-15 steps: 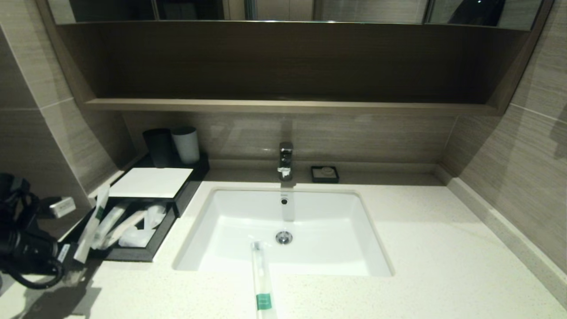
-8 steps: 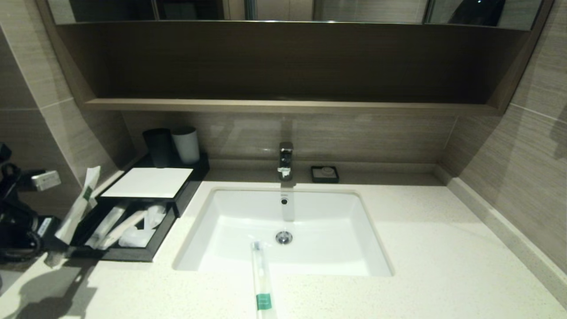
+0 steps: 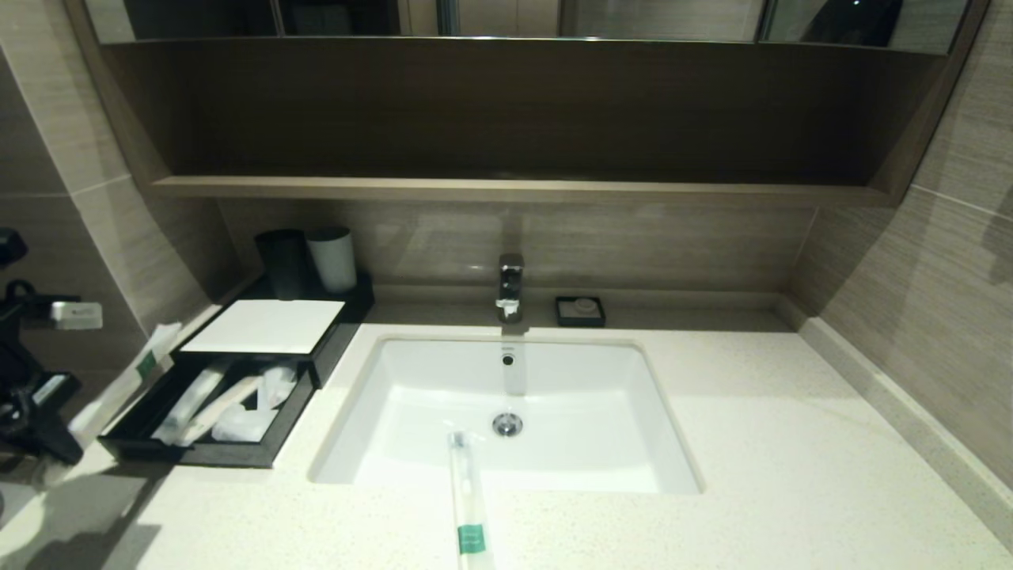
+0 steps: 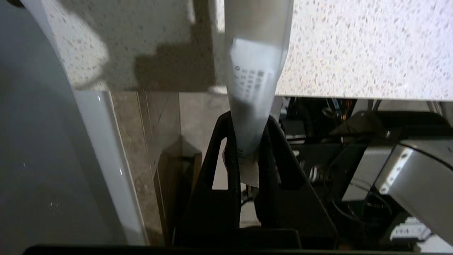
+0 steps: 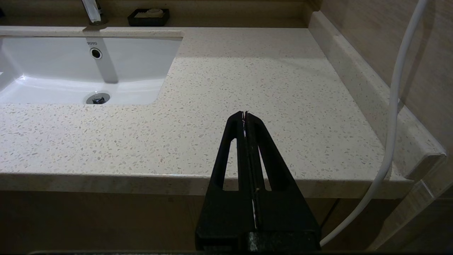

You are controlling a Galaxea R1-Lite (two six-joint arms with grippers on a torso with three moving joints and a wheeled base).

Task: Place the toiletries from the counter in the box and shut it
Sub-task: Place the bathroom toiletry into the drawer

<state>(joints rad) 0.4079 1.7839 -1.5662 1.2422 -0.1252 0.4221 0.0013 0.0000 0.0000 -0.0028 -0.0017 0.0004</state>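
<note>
Translucent plastic wraps the stick that the left tool pinches by one end, so its length hangs free beside the open drawer of the box. Another stick overhangs the sink. The right tool is pressed together, idle over the surface

The counter is speckled, polished-looking stone around a glossy white sink. Behind the sink, the tap is shiny metal. The toiletry wrapper seems frosted, matt plastic.
</note>
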